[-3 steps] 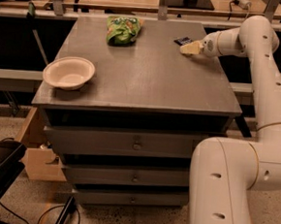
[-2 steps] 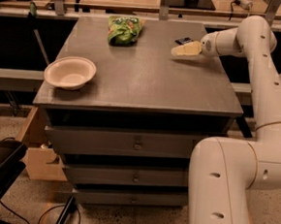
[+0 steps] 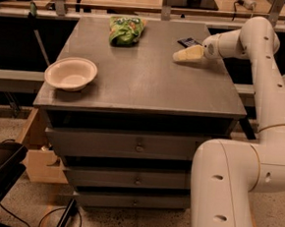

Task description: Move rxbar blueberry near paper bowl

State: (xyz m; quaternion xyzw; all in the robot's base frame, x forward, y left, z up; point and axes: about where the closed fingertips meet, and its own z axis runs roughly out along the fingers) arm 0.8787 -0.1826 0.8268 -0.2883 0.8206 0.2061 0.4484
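Note:
The rxbar blueberry [image 3: 189, 41] is a small dark navy wrapper lying flat at the table's far right, partly hidden behind my arm. My gripper [image 3: 182, 55] hovers just in front of and slightly left of it, pale fingers pointing left over the tabletop. The paper bowl [image 3: 71, 73] is off-white and round, sitting near the table's front-left corner, far from both the bar and the gripper.
A green chip bag [image 3: 125, 29] lies at the back centre of the grey table [image 3: 150, 81]. Drawers run below the tabletop. A cardboard box [image 3: 42, 159] stands on the floor at left, and a shelf with clutter runs behind the table.
The gripper has barely moved over the table, and the dark bar still shows behind it.

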